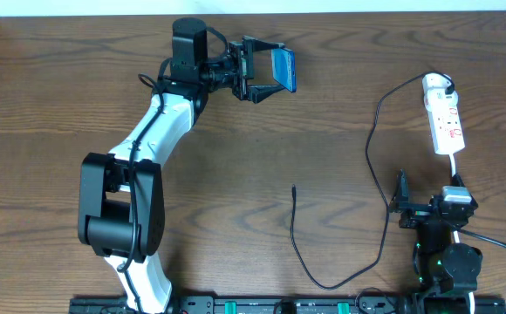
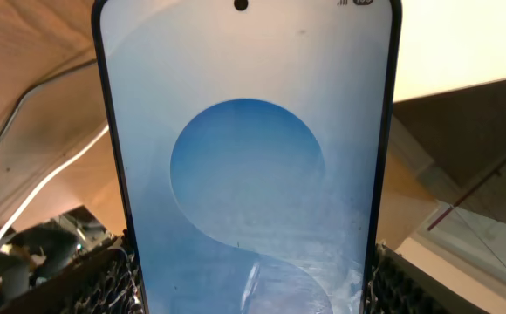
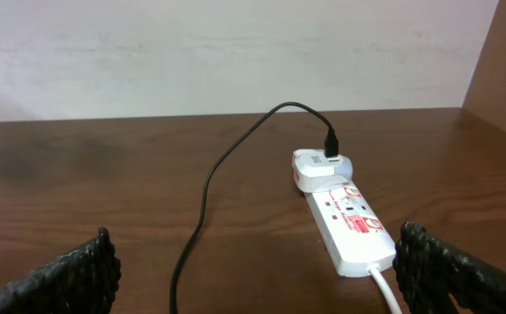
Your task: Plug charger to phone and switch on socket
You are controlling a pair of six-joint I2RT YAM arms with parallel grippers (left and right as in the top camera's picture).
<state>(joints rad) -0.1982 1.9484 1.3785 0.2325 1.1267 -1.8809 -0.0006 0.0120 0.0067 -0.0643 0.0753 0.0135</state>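
Note:
My left gripper (image 1: 269, 77) is shut on the phone (image 1: 284, 70), holding it on edge above the table at the back. In the left wrist view the phone's blue screen (image 2: 246, 166) fills the frame between my fingers. The charger is a thin black cable (image 1: 379, 148) running from a white adapter in the socket (image 1: 444, 113) to a loose plug tip (image 1: 294, 187) on the table's middle. My right gripper (image 1: 429, 208) is open and empty near the front right. In its wrist view the socket (image 3: 347, 225) and the cable (image 3: 202, 205) lie ahead.
The socket's white cord (image 1: 456, 166) runs toward my right arm and shows in the right wrist view (image 3: 386, 290). The cable loops along the front edge (image 1: 327, 283). The table's back edge meets a pale wall.

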